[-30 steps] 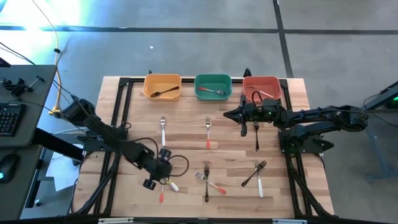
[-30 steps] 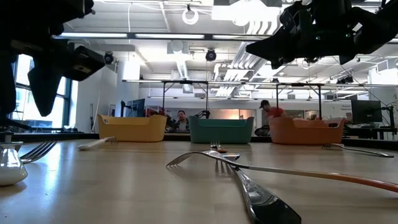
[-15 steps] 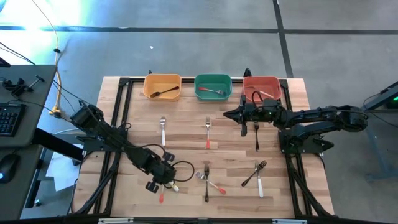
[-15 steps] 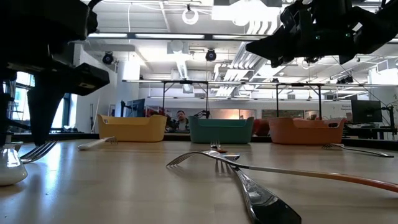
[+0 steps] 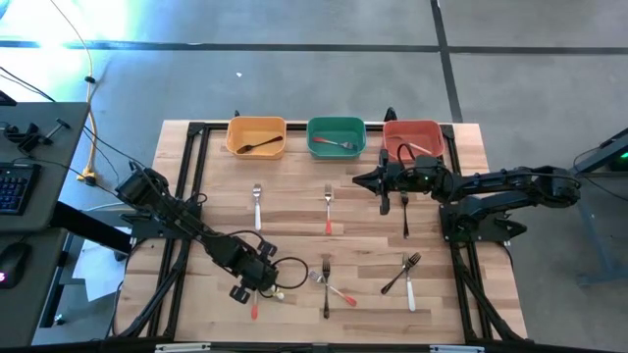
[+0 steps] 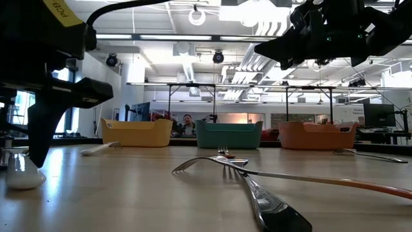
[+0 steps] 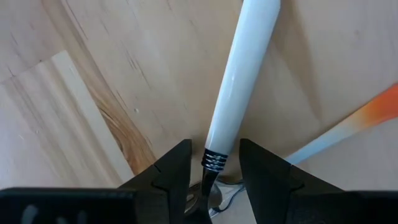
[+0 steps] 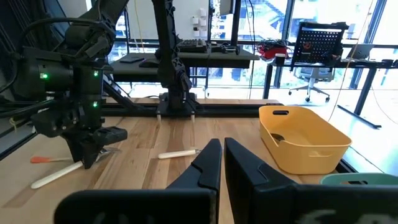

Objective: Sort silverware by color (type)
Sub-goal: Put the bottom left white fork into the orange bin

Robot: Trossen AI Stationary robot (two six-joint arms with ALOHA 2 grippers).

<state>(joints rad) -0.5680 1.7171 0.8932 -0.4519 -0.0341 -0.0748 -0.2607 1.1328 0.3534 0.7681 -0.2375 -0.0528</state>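
Left wrist view shows you the left gripper (image 7: 214, 163) down at the wooden table (image 5: 294, 216), its fingers (image 7: 177, 168) part open on either side of the neck of a white-handled utensil (image 7: 239, 87) that lies beside an orange-tipped handle (image 7: 348, 127). From above you find that gripper (image 5: 263, 282) near the table's front edge, with more forks and spoons scattered to its right and others already lying in the yellow bin (image 5: 256, 136), green bin (image 5: 336, 137) and red bin (image 5: 413, 139). Your right gripper (image 5: 365, 180) hangs in the air just in front of the red bin, its fingers (image 8: 208, 165) pressed nearly together around nothing.
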